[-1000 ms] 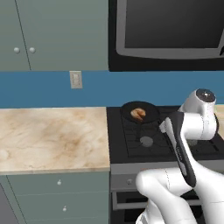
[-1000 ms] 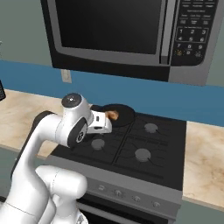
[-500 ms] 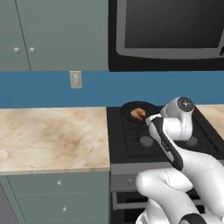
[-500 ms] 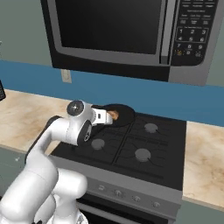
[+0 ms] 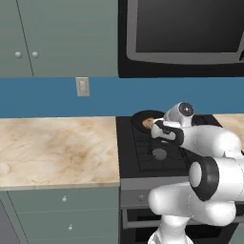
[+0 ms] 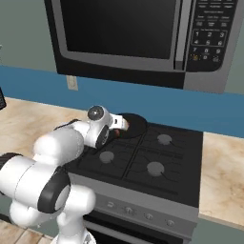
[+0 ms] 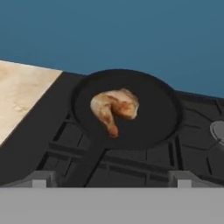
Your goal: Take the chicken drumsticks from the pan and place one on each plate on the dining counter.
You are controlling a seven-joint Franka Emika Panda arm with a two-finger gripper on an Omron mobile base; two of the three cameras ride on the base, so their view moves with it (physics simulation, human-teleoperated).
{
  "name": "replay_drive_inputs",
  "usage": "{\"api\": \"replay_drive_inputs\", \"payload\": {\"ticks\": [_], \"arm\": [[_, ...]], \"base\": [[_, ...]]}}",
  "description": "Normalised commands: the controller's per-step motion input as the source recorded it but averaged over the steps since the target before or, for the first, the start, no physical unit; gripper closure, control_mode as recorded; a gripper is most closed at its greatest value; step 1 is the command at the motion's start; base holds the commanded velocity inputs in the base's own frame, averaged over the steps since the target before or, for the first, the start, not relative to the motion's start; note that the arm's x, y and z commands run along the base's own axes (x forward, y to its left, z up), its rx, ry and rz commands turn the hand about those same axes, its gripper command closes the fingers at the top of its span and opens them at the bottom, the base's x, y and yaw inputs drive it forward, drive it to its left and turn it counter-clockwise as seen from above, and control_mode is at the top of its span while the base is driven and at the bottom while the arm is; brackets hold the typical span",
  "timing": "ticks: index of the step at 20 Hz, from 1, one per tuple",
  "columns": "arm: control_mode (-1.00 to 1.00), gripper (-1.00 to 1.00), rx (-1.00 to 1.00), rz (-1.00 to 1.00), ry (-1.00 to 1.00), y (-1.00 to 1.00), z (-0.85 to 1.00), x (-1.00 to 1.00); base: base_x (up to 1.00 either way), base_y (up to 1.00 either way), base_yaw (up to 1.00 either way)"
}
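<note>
The round black pan sits on the stove's back left burner, its handle running toward me. Golden-brown chicken drumsticks lie in its middle, pressed together in one lump. My gripper is open, low over the handle just in front of the pan, with nothing between its fingertips. From the base, the gripper is at the pan beside the drumsticks. From the right, the gripper is above the edge of the pan by the drumsticks. The plates and dining counter are out of view.
The black stove has three more burners. A beige marbled wall counter runs to its left and another stretch lies to its right. A microwave hangs above, and a blue backsplash stands close behind the pan.
The arm has swung forward and down, carrying the hand from above the front burners to low at the pan's near edge. The pan and the chicken have not moved.
</note>
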Motion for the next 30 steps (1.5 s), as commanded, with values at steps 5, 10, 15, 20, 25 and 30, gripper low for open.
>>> {"api": "replay_drive_inputs", "payload": {"ticks": [5,10,15,20,25,30], "arm": [[-1.0,-1.0,0.06,0.0,0.15,0.0,-0.55,0.74],[-1.0,-1.0,0.04,0.0,0.12,0.0,-0.39,0.72],[-1.0,-1.0,0.01,0.0,0.14,0.0,-0.35,0.7],[-1.0,-1.0,0.0,0.0,0.09,0.0,-0.41,0.4],[-1.0,1.0,0.0,-0.04,0.05,0.14,-0.26,0.1],[-1.0,1.0,0.0,-0.09,0.06,0.31,-0.29,0.14]], "base": [[0.0,0.0,0.0],[0.0,0.0,0.0],[0.0,0.0,0.0],[0.0,0.0,0.0],[0.0,0.0,0.0],[0.0,0.0,0.0]]}}
